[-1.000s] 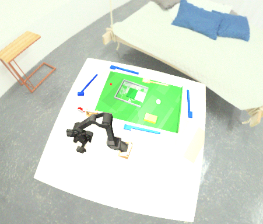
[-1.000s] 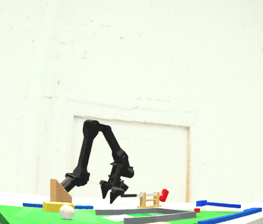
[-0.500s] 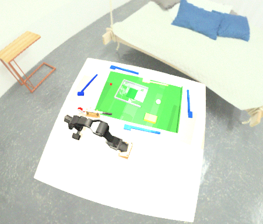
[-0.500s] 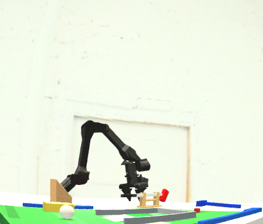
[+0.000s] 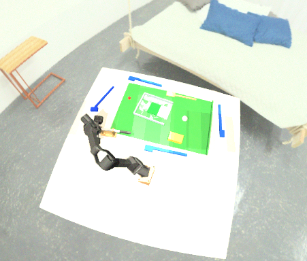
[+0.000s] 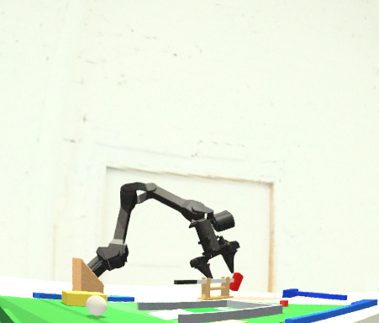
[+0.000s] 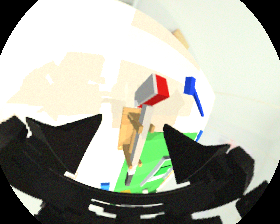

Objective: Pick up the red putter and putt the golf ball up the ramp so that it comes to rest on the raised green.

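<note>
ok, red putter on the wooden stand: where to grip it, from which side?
Grip the grey shaft of the red putter just above the small wooden stand, coming straight down. It lies level across the stand, head overhanging one end, dark grip the other. The gripper hovers open above it, fingers either side of the shaft in the wrist view.

No readable text, label, brand, number or sign shows on anything in the top, exterior or wrist view
</note>
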Robot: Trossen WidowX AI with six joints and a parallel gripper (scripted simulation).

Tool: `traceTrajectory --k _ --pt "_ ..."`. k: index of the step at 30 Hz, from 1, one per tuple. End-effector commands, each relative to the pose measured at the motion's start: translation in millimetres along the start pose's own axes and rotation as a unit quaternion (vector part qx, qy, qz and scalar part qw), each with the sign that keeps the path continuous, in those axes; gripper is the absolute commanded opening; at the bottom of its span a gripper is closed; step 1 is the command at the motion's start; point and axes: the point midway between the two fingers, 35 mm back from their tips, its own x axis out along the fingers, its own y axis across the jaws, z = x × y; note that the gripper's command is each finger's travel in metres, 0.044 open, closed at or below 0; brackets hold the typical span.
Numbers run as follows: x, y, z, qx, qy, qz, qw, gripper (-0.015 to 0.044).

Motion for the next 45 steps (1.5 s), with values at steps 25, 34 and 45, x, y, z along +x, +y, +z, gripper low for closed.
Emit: traceTrajectory --k 25,34,45 --pt "-45 -34 -189 0.055 -0.042 0.166 0.984 0.044" --pt "-44 -33 -189 0.055 -0.041 0.166 0.984 0.044" --pt "-23 -25 -192 0.054 -0.042 0.166 0.984 0.044"
